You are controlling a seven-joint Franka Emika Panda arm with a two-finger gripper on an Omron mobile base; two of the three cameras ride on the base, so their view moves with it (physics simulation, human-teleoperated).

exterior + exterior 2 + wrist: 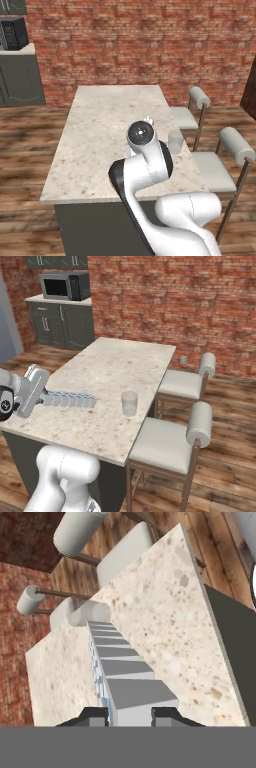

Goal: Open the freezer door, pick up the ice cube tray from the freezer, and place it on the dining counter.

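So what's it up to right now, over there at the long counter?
Jaws shut on ice tray, holding one end. Tray sticking out level, low over counter. Clear cup just past the tray's far end, close.

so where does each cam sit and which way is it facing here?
Left base view: behind the arm's left, facing forward and down over the dining counter toward the brick wall; white arm rises lower right.
Right base view: behind the arm's right, same counter; the gripper holds the ice cube tray over it.
Hand view: looks along the tray between the fingers.
Shared: counter, the glass, two stools.
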